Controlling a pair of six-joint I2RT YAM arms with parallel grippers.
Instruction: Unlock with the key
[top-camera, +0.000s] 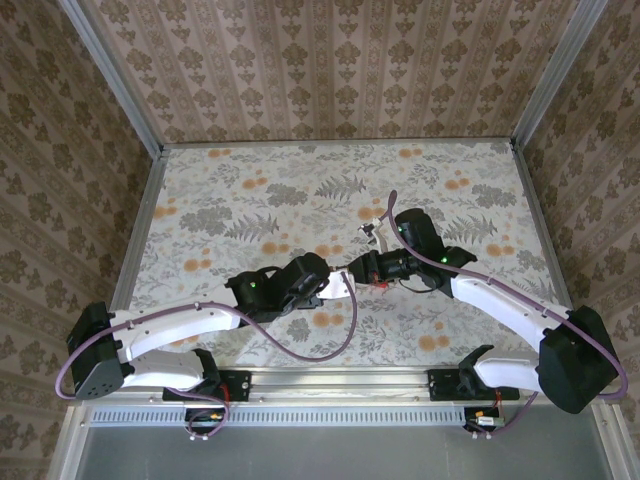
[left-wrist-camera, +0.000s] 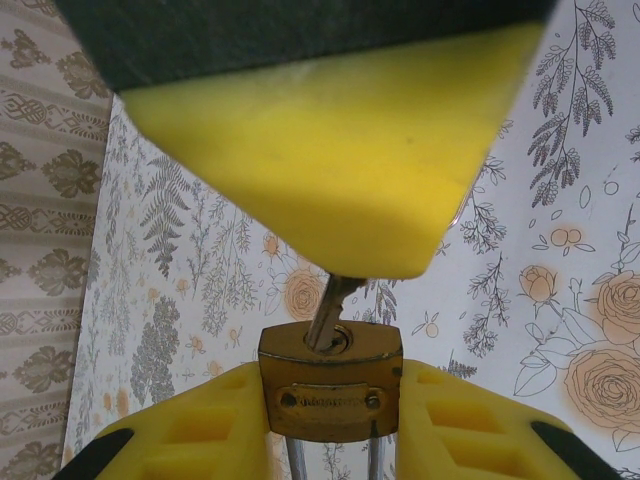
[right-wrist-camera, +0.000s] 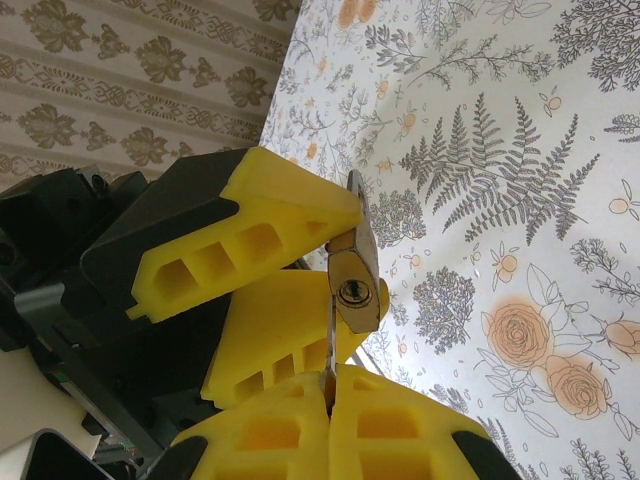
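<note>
nearest you, the left gripper clamps the padlock by its sides, keyhole facing outward, so the lock can't twist away. the key has its tip just beside that keyhole, not in it. the right gripper is pinched tight on the key, not yet lined up with the keyhole, above the flowered table.
</note>
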